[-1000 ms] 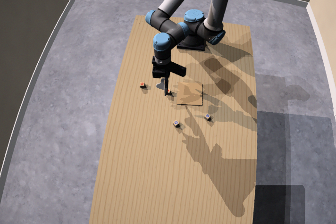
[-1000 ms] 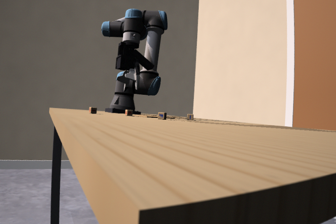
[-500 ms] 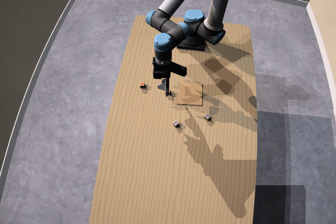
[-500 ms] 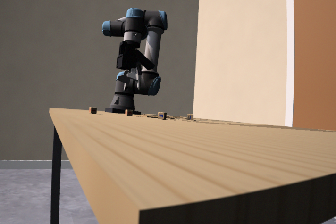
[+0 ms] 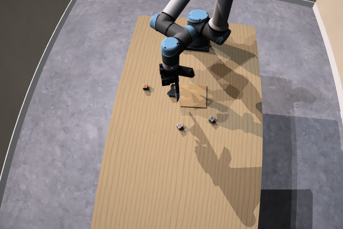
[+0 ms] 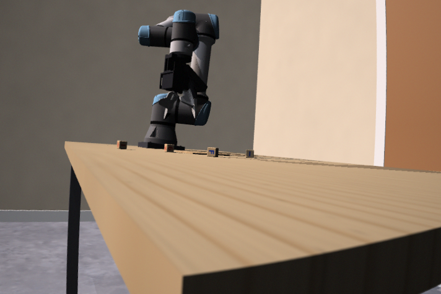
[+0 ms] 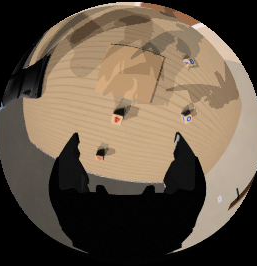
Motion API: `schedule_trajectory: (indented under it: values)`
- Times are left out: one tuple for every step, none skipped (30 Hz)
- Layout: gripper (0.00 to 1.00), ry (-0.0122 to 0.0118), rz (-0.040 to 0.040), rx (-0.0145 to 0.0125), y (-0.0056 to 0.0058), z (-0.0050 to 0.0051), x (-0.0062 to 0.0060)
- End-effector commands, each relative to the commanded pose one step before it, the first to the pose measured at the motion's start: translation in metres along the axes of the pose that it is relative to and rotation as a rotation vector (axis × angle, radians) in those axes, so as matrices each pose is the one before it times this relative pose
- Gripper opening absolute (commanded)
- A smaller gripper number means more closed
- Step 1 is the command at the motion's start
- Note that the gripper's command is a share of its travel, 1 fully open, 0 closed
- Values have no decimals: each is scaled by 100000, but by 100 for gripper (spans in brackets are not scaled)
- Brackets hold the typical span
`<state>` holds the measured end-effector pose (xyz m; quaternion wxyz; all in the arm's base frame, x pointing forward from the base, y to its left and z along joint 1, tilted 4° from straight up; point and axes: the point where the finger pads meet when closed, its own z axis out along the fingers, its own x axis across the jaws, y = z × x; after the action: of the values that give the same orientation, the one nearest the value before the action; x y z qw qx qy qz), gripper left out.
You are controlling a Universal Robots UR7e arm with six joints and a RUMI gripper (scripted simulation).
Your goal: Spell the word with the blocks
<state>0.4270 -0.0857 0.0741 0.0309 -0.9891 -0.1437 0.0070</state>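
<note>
My gripper (image 5: 174,96) (image 6: 179,117) (image 7: 126,133) is open and empty, high above the table, left of the mat (image 5: 198,102) (image 7: 140,86) in the top view. A block with a red, G-like top letter (image 5: 145,86) (image 6: 121,144) (image 7: 100,157) lies farther left. Another red-lettered block (image 6: 169,147) (image 7: 117,119) lies just off the mat; the gripper hides it in the top view, and its letter is unclear. A block with a blue O (image 5: 179,126) (image 6: 212,151) (image 7: 187,118) and one with a blue, D-like letter (image 5: 212,118) (image 6: 249,153) (image 7: 189,62) sit beyond the mat, both turned.
The wooden table (image 5: 144,165) (image 6: 249,212) carries the blocks and mat. The robot's base (image 5: 197,44) (image 6: 160,135) stands at the table's far end in the top and exterior views. Arm shadows cross the mat and the table's right side in the top view.
</note>
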Motion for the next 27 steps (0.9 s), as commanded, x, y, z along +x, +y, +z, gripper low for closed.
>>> schedule_trajectory:
  values:
    - [100, 219, -13952, 93, -563, -163, 1156]
    - [100, 0, -1859, -5, -79, -7, 156]
    - [100, 0, 0, 0, 0, 0, 0]
    - [100, 0, 0, 0, 0, 0, 0]
    - [100, -1, -4647, -13, -193, -16, 394]
    - [100, -1, -2529, -7, -97, -8, 219]
    - [100, 0, -1586, -4, -58, -5, 139]
    - [100, 0, -1684, -4, -59, -5, 149]
    - [100, 0, -1802, -4, -61, -5, 160]
    - [100, 0, -1855, -4, -61, -5, 166]
    - [100, 0, -1915, -4, -60, -5, 173]
    - [100, 0, -1880, -4, -56, -4, 171]
    - [100, 0, -1905, -4, -54, -4, 175]
    - [100, 0, -1876, -4, -51, -4, 173]
    - [100, 0, -1911, -4, -49, -4, 177]
    - [100, 0, -1812, -4, -44, -3, 169]
    - [100, 0, -1904, -4, -43, -3, 179]
    - [100, 0, -1904, -4, -41, -3, 180]
    - [100, 0, -1854, -3, -37, -2, 176]
    - [100, 0, 0, 0, 0, 0, 0]
    - [100, 0, 0, 0, 0, 0, 0]
    - [100, -1, -5510, -9, -103, -5, 527]
    - [100, 0, -1713, -3, -24, -1, 166]
    - [100, 0, -1595, -2, -20, -1, 155]
    - [100, 0, -1741, -2, -20, -1, 170]
    - [100, 0, -1791, -2, -18, -1, 176]
    - [100, 0, -1907, -2, -16, 0, 188]
